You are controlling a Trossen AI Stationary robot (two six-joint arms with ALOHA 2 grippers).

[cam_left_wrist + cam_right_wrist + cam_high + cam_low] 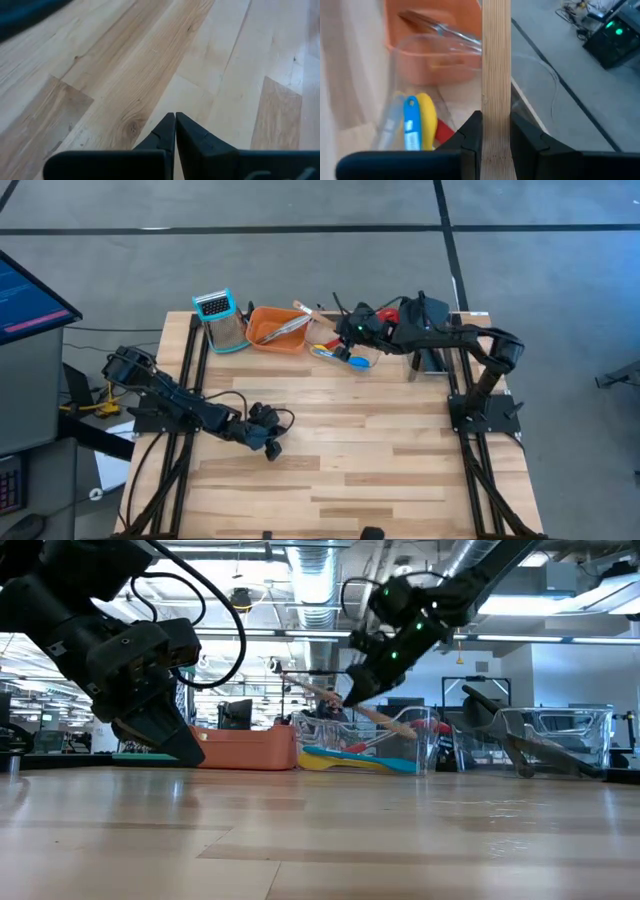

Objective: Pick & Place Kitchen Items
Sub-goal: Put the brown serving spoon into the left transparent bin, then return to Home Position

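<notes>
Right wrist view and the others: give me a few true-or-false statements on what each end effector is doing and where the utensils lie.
1. The right end effector is shut on the wooden spatula. True.
2. The left end effector holds a red spoon. False: its fingers are shut on nothing, above bare table.
3. The blue spoon and yellow spoon lie in the clear bin. True.
4. The silver tongs lie loose on the table. False: they rest in the orange tray.
5. The wooden spatula already lies flat in the clear bin. False: it is held up over that bin.
</notes>
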